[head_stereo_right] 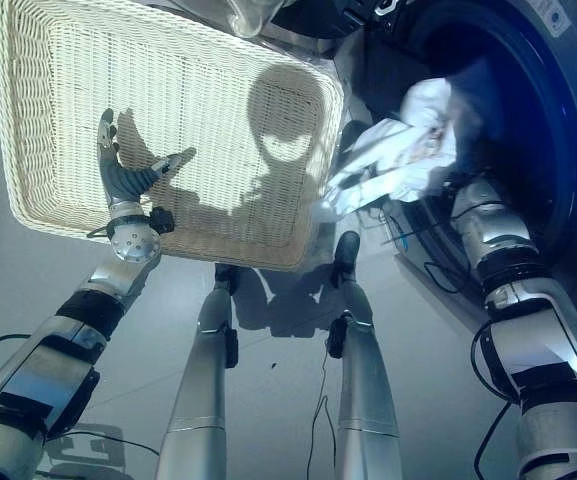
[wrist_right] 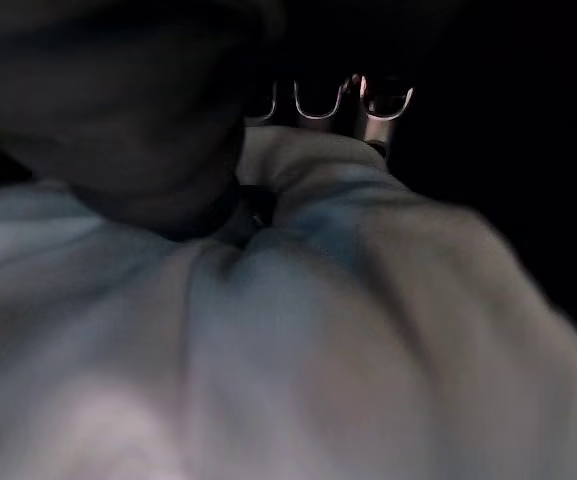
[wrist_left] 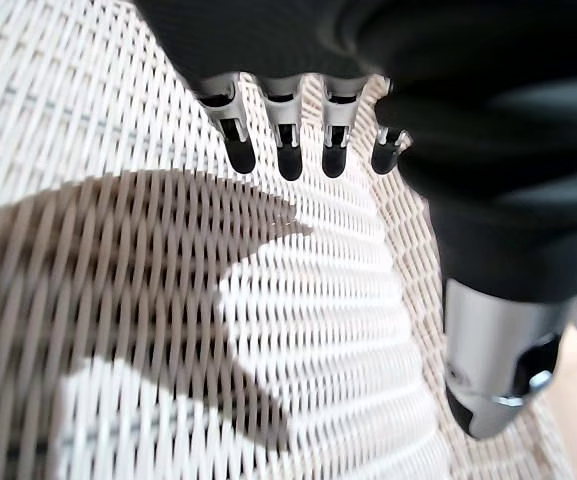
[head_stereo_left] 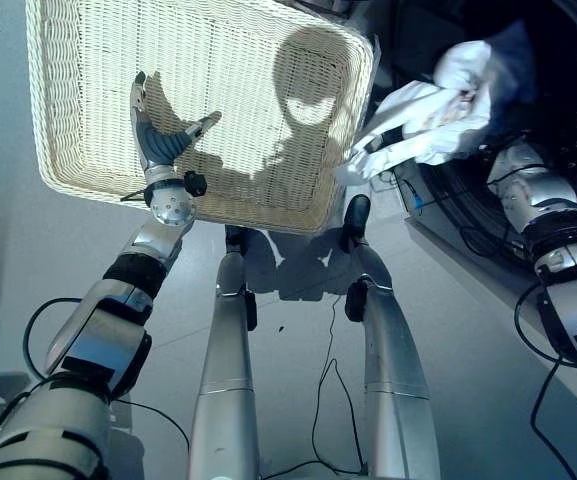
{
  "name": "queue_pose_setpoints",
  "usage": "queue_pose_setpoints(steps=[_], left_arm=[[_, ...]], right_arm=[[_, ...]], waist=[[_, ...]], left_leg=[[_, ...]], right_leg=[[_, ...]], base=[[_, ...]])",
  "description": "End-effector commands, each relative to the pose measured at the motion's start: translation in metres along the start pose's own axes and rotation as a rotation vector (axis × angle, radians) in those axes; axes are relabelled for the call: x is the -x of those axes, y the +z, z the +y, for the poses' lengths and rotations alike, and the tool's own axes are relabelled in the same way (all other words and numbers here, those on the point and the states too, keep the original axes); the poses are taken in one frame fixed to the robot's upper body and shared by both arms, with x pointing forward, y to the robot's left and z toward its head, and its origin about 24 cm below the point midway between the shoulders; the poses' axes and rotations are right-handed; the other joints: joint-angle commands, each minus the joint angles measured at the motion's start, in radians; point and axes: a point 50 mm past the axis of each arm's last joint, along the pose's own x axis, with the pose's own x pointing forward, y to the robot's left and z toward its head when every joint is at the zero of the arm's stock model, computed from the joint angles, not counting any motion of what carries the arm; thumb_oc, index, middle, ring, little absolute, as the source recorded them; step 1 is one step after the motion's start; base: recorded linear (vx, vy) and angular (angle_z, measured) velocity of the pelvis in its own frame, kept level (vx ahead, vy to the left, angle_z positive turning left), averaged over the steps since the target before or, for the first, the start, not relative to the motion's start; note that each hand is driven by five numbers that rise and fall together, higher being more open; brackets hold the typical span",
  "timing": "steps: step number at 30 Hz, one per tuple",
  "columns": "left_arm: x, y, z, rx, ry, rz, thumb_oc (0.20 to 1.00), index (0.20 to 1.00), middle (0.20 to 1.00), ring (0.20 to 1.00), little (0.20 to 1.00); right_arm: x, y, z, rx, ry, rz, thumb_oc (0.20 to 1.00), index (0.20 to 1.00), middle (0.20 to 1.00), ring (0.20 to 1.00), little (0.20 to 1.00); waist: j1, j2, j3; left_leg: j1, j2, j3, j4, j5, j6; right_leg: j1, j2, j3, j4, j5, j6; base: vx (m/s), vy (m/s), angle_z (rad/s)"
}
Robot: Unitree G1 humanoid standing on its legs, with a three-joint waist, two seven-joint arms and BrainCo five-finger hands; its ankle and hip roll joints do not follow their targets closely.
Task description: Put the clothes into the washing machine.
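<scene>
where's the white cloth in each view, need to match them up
Left eye view: the crumpled white cloth is upper right, between the basket's corner and the dark washer opening.
Right eye view: upper right again, a tail trailing toward the basket.
Left wrist view: not in it; that picture looks onto basket weave.
Right wrist view: pale folds across the lower part, right robot hand above.
Shared landmark: the white woven wicker basket.

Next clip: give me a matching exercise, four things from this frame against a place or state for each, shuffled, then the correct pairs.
Things:
1. wicker basket
2. white garment
3. left hand
4. washing machine

States:
A. open, over the weave
B. clutched by the right hand at the drum mouth
C. pale, holds no clothes
D. dark drum, door open

Pairs: 1-C, 2-B, 3-A, 4-D
</scene>
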Motion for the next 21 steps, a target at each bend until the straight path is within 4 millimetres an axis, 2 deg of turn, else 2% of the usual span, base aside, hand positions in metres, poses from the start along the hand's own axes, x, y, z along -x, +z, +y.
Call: queue_pose_setpoints(steps=[1, 2, 3, 4, 6, 7, 8, 9, 11, 14, 20, 21], left_arm=[[0.012, -0.014, 0.023, 0.001, 0.052, -0.006, 1.0, 1.0, 1.0, 1.0, 1.0], [0.013, -0.015, 0.025, -0.003, 0.05, -0.006, 1.0, 1.0, 1.0, 1.0, 1.0], [0.019, -0.022, 0.033, -0.024, 0.05, -0.005, 1.0, 1.0, 1.0, 1.0, 1.0], [0.021, -0.024, 0.034, -0.027, 0.051, -0.003, 1.0, 1.0, 1.0, 1.0, 1.0], [0.025, -0.029, 0.042, -0.04, 0.053, 0.002, 1.0, 1.0, 1.0, 1.0, 1.0], [0.028, -0.032, 0.047, -0.05, 0.055, 0.005, 1.0, 1.0, 1.0, 1.0, 1.0], [0.032, -0.037, 0.053, -0.066, 0.053, 0.01, 1.0, 1.0, 1.0, 1.0, 1.0], [0.033, -0.037, 0.054, -0.069, 0.052, 0.011, 1.0, 1.0, 1.0, 1.0, 1.0], [0.035, -0.042, 0.062, -0.083, 0.05, 0.025, 1.0, 1.0, 1.0, 1.0, 1.0], [0.032, -0.043, 0.066, -0.085, 0.045, 0.04, 1.0, 1.0, 1.0, 1.0, 1.0], [0.031, -0.043, 0.068, -0.085, 0.041, 0.043, 1.0, 1.0, 1.0, 1.0, 1.0], [0.03, -0.045, 0.066, -0.059, 0.012, 0.055, 1.0, 1.0, 1.0, 1.0, 1.0]], right_arm=[[-0.016, 0.045, -0.066, -0.33, -0.168, -0.06, 0.2, 0.2, 0.2, 0.2, 0.2], [-0.017, 0.05, -0.071, -0.358, -0.186, -0.074, 0.2, 0.2, 0.2, 0.2, 0.2], [-0.016, 0.072, -0.092, -0.507, -0.261, -0.14, 0.2, 0.2, 0.2, 0.2, 0.2], [-0.016, 0.075, -0.097, -0.523, -0.272, -0.154, 0.2, 0.2, 0.2, 0.2, 0.2], [-0.012, 0.093, -0.119, -0.58, -0.362, -0.245, 0.2, 0.2, 0.2, 0.2, 0.2], [-0.007, 0.107, -0.136, -0.622, -0.426, -0.328, 0.2, 0.2, 0.2, 0.2, 0.2], [0.005, 0.132, -0.156, -0.665, -0.55, -0.46, 0.2, 0.2, 0.2, 0.2, 0.2], [0.007, 0.136, -0.159, -0.678, -0.565, -0.48, 0.2, 0.2, 0.2, 0.2, 0.2], [0.029, 0.166, -0.176, -0.727, -0.692, -0.664, 0.2, 0.2, 0.2, 0.2, 0.2], [0.044, 0.184, -0.177, -0.682, -0.793, -0.771, 0.2, 0.2, 0.2, 0.2, 0.2], [0.047, 0.187, -0.176, -0.658, -0.811, -0.789, 0.2, 0.2, 0.2, 0.2, 0.2], [0.028, 0.174, -0.166, -0.415, -0.774, -0.661, 1.0, 1.0, 1.0, 1.0, 1.0]], waist=[[-0.014, 0.019, -0.017], [-0.014, 0.017, -0.017], [-0.021, 0.005, -0.017], [-0.023, 0.002, -0.017], [-0.031, -0.011, -0.017], [-0.037, -0.022, -0.017], [-0.044, -0.039, -0.017], [-0.044, -0.041, -0.017], [-0.053, -0.055, -0.017], [-0.054, -0.064, -0.017], [-0.051, -0.065, -0.017], [-0.037, -0.046, -0.017]], left_leg=[[0.007, -0.117, 0.025, 0.002, -0.034, 0.097], [0.007, -0.116, 0.024, 0.004, -0.036, 0.097], [0.014, -0.114, 0.02, 0.01, -0.043, 0.1], [0.017, -0.113, 0.02, 0.01, -0.044, 0.1], [0.03, -0.111, 0.02, 0.007, -0.046, 0.102], [0.041, -0.107, 0.022, 0.003, -0.048, 0.104], [0.059, -0.104, 0.022, 0.0, -0.051, 0.108], [0.062, -0.103, 0.022, -0.001, -0.051, 0.108], [0.08, -0.097, 0.023, 0.001, -0.052, 0.111], [0.09, -0.099, 0.022, 0.009, -0.056, 0.116], [0.091, -0.1, 0.021, 0.009, -0.057, 0.117], [0.093, -0.117, 0.017, 0.01, -0.05, 0.122]], right_leg=[[0.033, 0.101, -0.079, 0.009, 0.013, 0.093], [0.034, 0.102, -0.079, 0.01, 0.013, 0.093], [0.045, 0.11, -0.076, 0.009, 0.013, 0.09], [0.049, 0.112, -0.075, 0.008, 0.013, 0.089], [0.066, 0.122, -0.071, -0.002, 0.013, 0.086], [0.079, 0.128, -0.068, -0.005, 0.012, 0.085], [0.102, 0.136, -0.065, -0.011, 0.01, 0.082], [0.106, 0.138, -0.065, -0.011, 0.009, 0.082], [0.129, 0.144, -0.064, -0.01, 0.004, 0.079], [0.145, 0.144, -0.064, -0.011, -0.002, 0.076], [0.149, 0.144, -0.064, -0.014, -0.003, 0.076], [0.154, 0.139, -0.062, -0.025, -0.004, 0.072]], base=[[0.01, -0.057, 0.0], [0.02, -0.091, -0.02], [0.01, -0.054, -0.01], [0.0, -0.055, -0.01], [0.0, 0.0, 0.0], [0.0, -0.033, 0.0], [0.0, -0.035, -0.01], [0.0, -0.032, -0.04], [0.01, -0.017, -0.05], [0.0, 0.0, 0.0], [0.01, 0.01, -0.02], [0.04, 0.054, -0.01]])
